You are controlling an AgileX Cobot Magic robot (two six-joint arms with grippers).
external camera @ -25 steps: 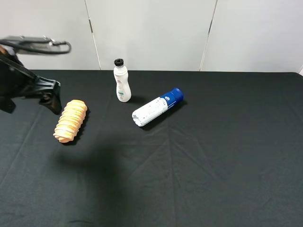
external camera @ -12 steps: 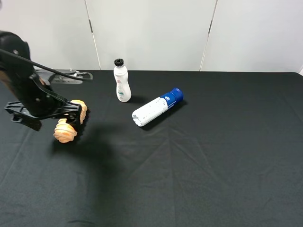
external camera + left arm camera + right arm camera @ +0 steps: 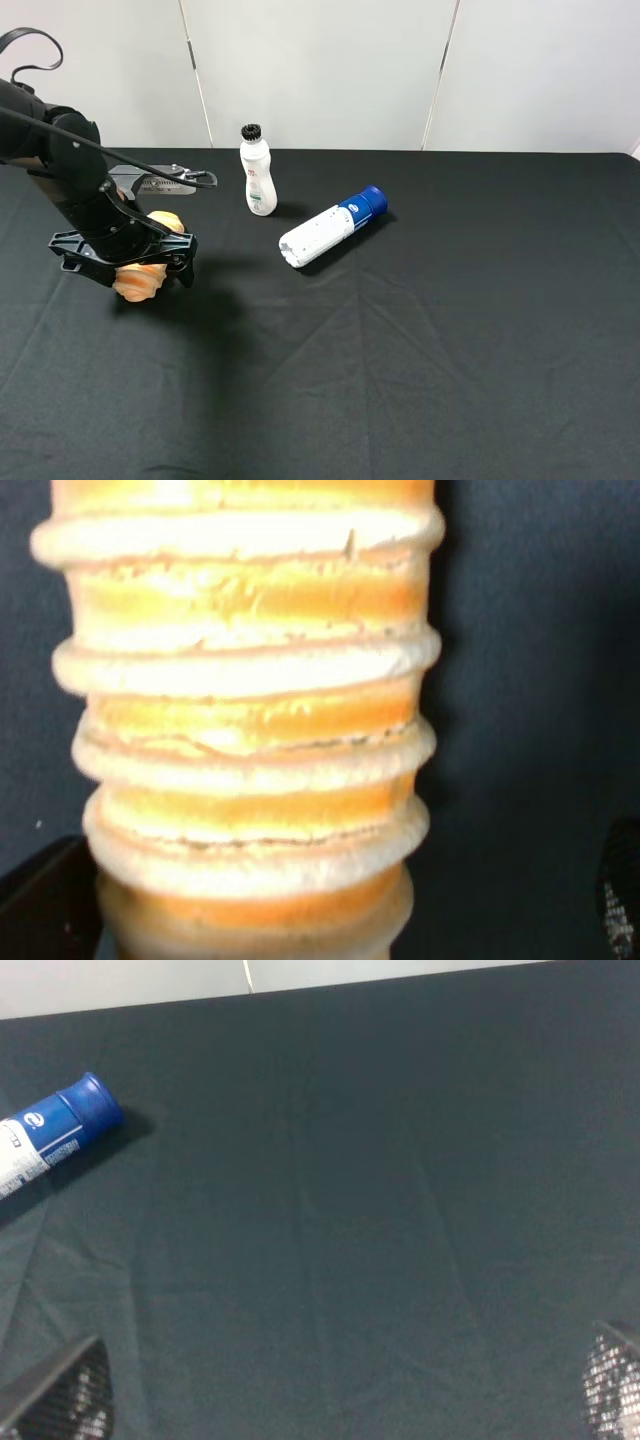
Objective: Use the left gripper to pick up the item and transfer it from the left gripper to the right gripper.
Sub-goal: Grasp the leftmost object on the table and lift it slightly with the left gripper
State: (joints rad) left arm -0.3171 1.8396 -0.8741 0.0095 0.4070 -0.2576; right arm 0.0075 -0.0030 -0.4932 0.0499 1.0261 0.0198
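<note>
The left end effector (image 3: 128,268) stands with its jaws wide apart, lowered over the loaf (image 3: 245,740) so that one jaw plate sits on either side of it (nothing is clamped). In the left wrist view the ridged, golden-tan loaf runs lengthwise between the two dark fingertips, and a strip of dark cloth shows between the loaf and the finger on one side; on the other side I cannot tell whether the finger touches it. The loaf lies on the table (image 3: 450,350), on its left part, with its near end showing below the jaws in the high view and its far end peeking out behind them. The black arm rises from the end effector toward the left edge of the high view, and a black cable (image 3: 30,45) loops above it. Farther out, toward the middle of the table, a white bottle (image 3: 258,180) with a black cap stands upright near the back edge, well apart from the loaf. A white-and-blue bottle (image 3: 330,228) lies on its side just beyond that, blue cap pointing toward the back right. The right end effector (image 3: 335,1395) is outside the high view; its own wrist view shows its two fingertips spread apart over bare black cloth (nothing between them), with the blue-capped bottle off to one side.
</note>
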